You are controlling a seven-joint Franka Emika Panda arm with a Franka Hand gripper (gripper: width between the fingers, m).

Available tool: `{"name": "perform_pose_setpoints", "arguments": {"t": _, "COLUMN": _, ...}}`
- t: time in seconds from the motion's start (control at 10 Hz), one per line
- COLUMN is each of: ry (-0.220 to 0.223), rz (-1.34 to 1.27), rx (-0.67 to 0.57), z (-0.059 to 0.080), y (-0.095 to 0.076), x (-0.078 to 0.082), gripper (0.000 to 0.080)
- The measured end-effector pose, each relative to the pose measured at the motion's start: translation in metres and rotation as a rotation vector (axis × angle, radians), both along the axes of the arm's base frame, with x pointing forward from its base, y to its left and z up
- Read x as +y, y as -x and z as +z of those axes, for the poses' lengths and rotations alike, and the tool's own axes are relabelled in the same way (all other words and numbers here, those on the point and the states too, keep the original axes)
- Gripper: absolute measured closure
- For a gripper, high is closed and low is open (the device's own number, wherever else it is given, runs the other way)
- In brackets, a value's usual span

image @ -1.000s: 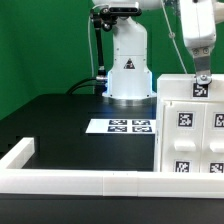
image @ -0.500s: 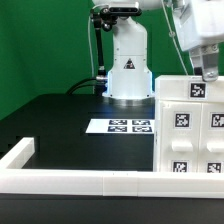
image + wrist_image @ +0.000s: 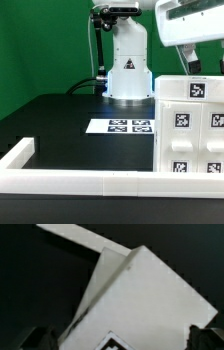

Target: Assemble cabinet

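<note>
A: Starting at the exterior view's left: the white border rail [image 3: 20, 155] turns the corner of the black bench [image 3: 60, 120], and the marker board [image 3: 129, 126] lies flat mid-bench.

B: And the cabinet?

A: The cabinet [image 3: 190, 125] stands at the exterior view's right, one tall white block with a tag grid. The end effector [image 3: 204, 63] hangs just above its top edge, fingers [image 3: 40, 338] spread wide either side of the block and holding nothing.

B: Risk?

A: I judge that a descent slightly off-centre could land a finger on the top face and shove or tip the cabinet instead of straddling it.
</note>
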State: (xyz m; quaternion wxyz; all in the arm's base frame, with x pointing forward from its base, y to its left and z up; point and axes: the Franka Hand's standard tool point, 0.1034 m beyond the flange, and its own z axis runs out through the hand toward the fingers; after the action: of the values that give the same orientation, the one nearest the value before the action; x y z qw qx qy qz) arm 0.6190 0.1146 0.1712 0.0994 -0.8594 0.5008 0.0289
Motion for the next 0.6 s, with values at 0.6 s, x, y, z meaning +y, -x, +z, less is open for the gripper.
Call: {"name": "perform_pose_setpoints", "arguments": {"t": 0.6, "ry": 0.062, "rz": 0.826, "rx": 0.006, "z": 0.0040, "y": 0.0041, "x": -0.0025, "gripper": 0.0151}}
